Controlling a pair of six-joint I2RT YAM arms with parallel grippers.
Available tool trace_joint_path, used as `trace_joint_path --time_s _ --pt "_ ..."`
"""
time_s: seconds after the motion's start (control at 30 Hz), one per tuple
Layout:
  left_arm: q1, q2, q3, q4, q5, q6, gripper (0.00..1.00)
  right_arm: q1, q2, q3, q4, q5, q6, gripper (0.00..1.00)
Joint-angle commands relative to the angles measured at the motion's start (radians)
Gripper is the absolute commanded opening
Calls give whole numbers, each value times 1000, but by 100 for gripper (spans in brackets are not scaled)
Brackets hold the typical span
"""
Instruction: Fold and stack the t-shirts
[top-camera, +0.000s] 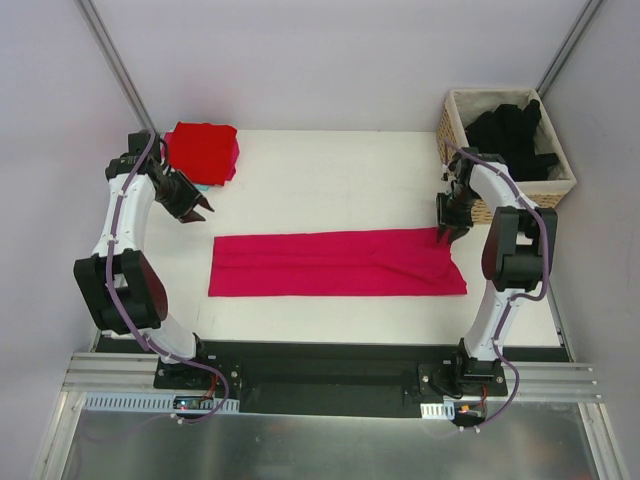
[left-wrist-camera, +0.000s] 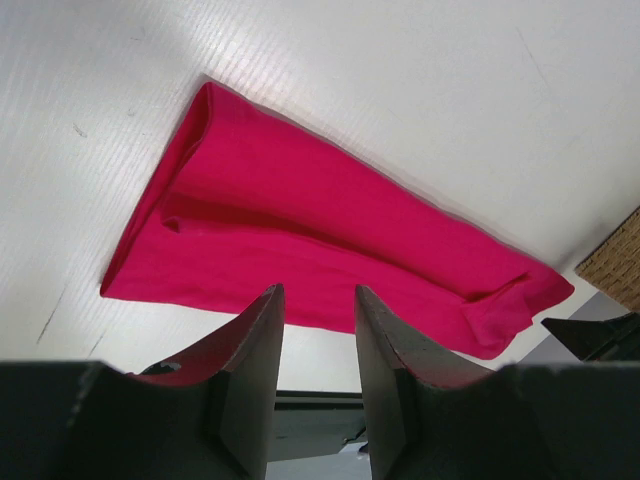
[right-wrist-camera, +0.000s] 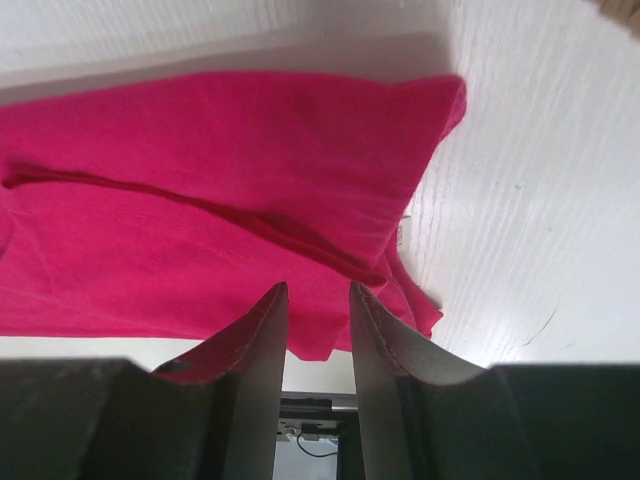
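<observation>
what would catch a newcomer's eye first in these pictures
A long magenta-pink cloth t-shirt, folded into a flat strip, lies across the middle of the white table. A folded bright red t-shirt sits at the far left corner, and a woven wicker basket of black t-shirts stands at the far right. The left fingers and right fingers stand apart and empty, one pair near each end of the strip.
</observation>
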Motion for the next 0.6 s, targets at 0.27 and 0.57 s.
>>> trace_joint_path --time_s 0.27,0.57 --pt "-1 -39 -7 7 16 -16 34 -3 -25 -100 9 -52 -5 34" --pt "-1 -33 6 4 19 -12 34 -3 -11 -103 24 -76 -4 30"
